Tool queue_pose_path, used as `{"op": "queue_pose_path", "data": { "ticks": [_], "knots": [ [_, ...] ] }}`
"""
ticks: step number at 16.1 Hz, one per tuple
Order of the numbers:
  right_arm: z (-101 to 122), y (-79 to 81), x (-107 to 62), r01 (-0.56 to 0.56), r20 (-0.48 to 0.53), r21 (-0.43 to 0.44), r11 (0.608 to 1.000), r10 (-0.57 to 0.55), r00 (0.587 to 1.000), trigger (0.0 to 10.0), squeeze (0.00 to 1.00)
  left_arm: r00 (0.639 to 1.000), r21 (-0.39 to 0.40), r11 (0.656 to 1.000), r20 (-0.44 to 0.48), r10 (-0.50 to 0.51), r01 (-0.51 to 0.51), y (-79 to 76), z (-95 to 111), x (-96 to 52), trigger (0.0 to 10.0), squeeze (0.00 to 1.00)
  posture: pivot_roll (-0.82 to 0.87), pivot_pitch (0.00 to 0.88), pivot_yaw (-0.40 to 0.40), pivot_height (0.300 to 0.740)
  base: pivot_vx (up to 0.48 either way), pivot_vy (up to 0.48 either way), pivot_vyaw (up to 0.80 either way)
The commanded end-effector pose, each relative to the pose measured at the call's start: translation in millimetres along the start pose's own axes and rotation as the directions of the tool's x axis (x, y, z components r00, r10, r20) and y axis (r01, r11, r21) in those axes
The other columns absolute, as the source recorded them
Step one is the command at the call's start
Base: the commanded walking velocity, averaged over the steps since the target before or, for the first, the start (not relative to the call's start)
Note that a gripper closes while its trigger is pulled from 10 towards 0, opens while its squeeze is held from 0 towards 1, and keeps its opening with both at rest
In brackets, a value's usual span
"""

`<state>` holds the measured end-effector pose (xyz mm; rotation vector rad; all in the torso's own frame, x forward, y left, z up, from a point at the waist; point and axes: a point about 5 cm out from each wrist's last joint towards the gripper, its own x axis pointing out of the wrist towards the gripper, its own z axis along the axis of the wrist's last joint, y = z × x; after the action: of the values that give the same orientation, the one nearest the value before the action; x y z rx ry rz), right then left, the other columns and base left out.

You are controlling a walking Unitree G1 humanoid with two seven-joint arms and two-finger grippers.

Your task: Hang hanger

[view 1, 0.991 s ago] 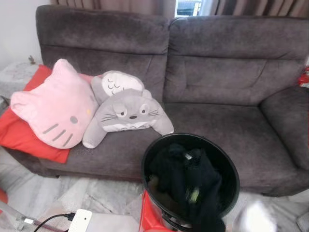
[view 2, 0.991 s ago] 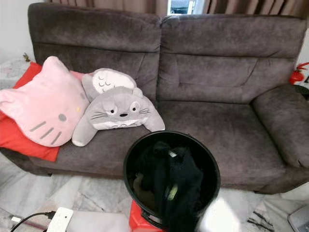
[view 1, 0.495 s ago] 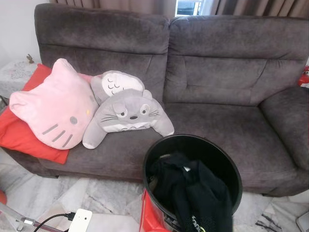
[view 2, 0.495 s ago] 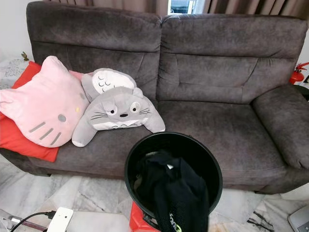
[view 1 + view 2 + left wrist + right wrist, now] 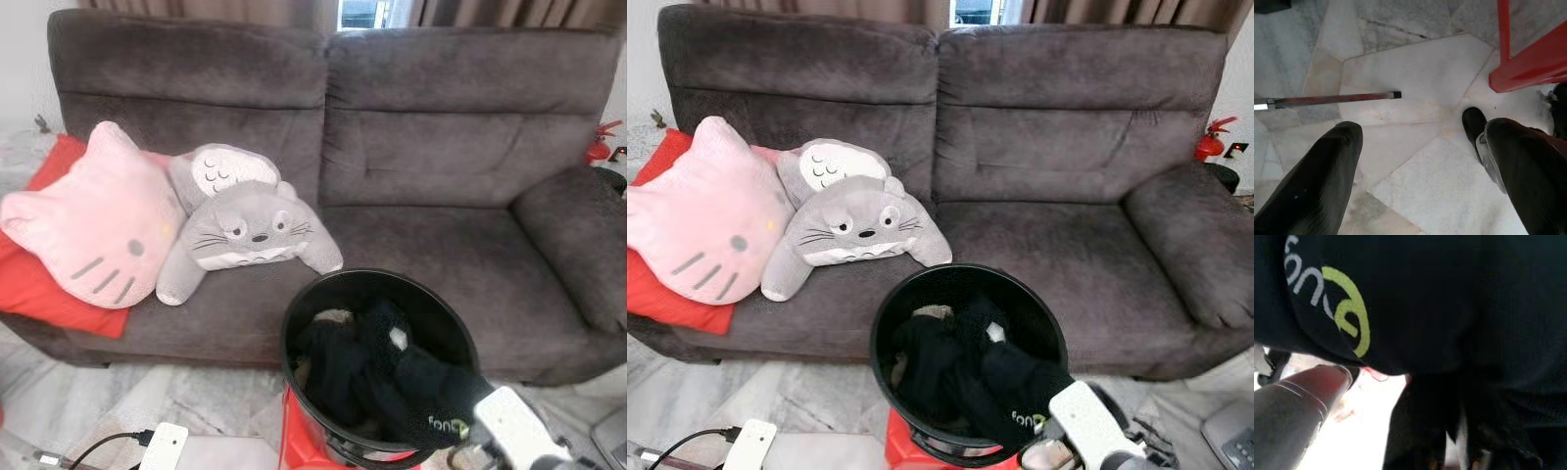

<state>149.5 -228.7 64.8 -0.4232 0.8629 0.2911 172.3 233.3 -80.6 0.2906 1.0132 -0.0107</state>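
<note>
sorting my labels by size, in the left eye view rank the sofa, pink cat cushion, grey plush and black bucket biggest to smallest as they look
1. sofa
2. black bucket, though nearness to the camera inflates it
3. pink cat cushion and grey plush look too alike to rank

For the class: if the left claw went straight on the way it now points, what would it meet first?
Most likely the pale marble floor. The left claw points down at it, fingers apart. A thin dark rod and a red frame lie off to the sides, apparently outside that line, though depth is unclear.
</note>
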Motion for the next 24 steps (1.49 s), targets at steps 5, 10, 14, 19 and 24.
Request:
{"op": "queue_pose_path", "data": {
  "ticks": [5,10,14,19,24],
  "knots": [
    [30,4.4,-7.5,-0.011,0.142,0.068,0.998,0.002,0.99,10.0,1.0,1.0,0.018,1.0,-0.017,-0.01,0.011,0.4,-3,-0.4,10.0,0.0,-0.17,0.0,-0.013,0.74,0.0,0.0,0.0],
    [60,-2.6,-15.4,-0.012,0.308,0.109,0.994,-0.022,0.951,10.0,1.0,1.0,0.018,1.0,-0.016,-0.008,0.008,0.6,-3,-0.4,10.0,0.0,-0.17,0.0,-0.012,0.74,0.0,0.0,0.0],
    [67,10.7,-16.3,-0.116,0.319,0.076,0.99,0.086,0.944,10.0,1.0,1.0,0.014,1.0,-0.016,-0.011,0.011,0.0,-3,-0.4,10.0,0.0,-0.16,0.0,-0.016,0.74,0.0,0.0,0.0],
    [64,13.4,-16.4,-0.125,0.301,0.06,0.99,0.102,0.948,10.0,1.0,1.0,0.014,1.0,-0.016,-0.011,0.011,-0.1,-3,-0.4,10.0,0.0,-0.16,0.0,-0.016,0.74,0.0,0.0,0.0],
    [64,13.4,-16.4,-0.125,0.301,0.06,0.99,0.102,0.948,10.0,1.0,1.0,0.014,1.0,-0.016,-0.011,0.011,-0.1,-3,-0.4,10.0,0.0,-0.16,0.0,-0.016,0.74,0.0,0.0,0.0]
  ]
}}
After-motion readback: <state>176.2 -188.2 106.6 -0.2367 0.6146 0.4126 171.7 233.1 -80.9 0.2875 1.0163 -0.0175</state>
